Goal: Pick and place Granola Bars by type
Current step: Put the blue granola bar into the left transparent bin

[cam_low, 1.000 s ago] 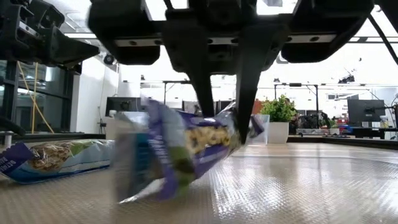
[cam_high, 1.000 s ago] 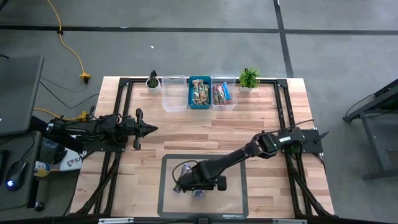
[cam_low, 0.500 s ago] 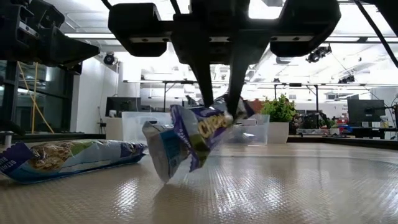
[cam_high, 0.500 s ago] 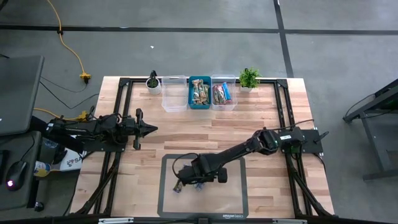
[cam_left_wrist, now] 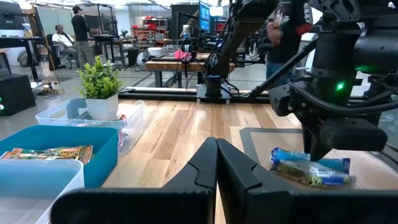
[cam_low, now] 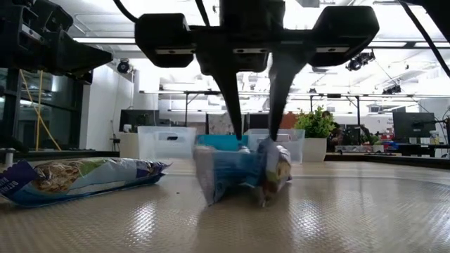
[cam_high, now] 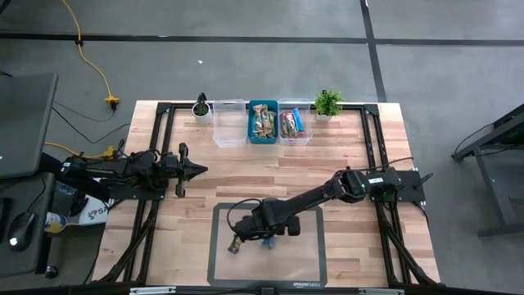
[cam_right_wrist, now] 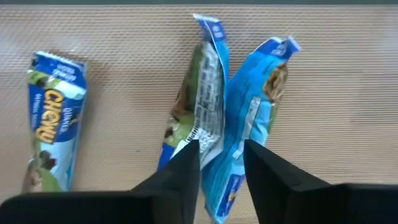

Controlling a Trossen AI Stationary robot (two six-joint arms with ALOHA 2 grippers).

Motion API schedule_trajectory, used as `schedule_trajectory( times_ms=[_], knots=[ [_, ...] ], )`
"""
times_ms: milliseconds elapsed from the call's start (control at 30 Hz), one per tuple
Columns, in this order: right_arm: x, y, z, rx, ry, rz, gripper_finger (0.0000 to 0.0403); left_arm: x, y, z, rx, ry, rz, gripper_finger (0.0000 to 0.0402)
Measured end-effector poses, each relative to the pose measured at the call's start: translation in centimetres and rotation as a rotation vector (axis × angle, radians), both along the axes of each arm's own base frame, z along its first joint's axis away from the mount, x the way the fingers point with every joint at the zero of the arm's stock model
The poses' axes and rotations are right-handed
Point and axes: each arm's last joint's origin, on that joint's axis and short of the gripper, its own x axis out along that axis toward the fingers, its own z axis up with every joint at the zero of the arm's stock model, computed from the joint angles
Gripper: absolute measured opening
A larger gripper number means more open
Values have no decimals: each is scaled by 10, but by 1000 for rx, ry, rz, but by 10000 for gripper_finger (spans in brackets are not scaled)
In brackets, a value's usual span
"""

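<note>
My right gripper (cam_right_wrist: 221, 155) points down over the grey mat (cam_high: 307, 266), open. Its fingertips straddle the near ends of two Granola Bars that lean together on the mat: a blue one (cam_right_wrist: 258, 106) and one showing its printed back (cam_right_wrist: 202, 106). In the low view the pair (cam_low: 242, 172) stands on edge under the fingers. A third blue bar (cam_right_wrist: 46, 130) lies flat on the mat to one side (cam_low: 77, 179). My left gripper (cam_high: 196, 170) waits, shut, at the table's left. My right gripper has one finger (cam_right_wrist: 183, 165) beside the printed bar's end and the other (cam_right_wrist: 258, 165) beside the blue bar's end (cam_right_wrist: 227, 186), coming from above. Whether the fingers touch the wrappers, I cannot tell. Both bars rest on the mat.
At the far edge stand a clear bin (cam_high: 230, 123), a blue bin (cam_high: 263, 121) with bars and another clear bin (cam_high: 295, 121) with bars, between two small potted plants (cam_high: 201, 106) (cam_high: 327, 102). Bare wood lies between mat and bins.
My right gripper held the two bars hanging tilted, clear of the mat, and moved a little toward the far edge. It has now opened, and both bars have dropped and stand on edge on the mat under the fingertips.
</note>
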Motion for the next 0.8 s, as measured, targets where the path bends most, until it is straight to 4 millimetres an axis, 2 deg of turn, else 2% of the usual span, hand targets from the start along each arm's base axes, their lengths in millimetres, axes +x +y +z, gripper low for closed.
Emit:
schedule_trajectory(
  times_ms=[433,800],
  knots=[
    [-12,4,1,-15,106,-12,188,0,0,0,0,0,0,1],
    [-19,8,-2,-35,166,-20,191,0,0,0,0,0,0,1]
  ],
)
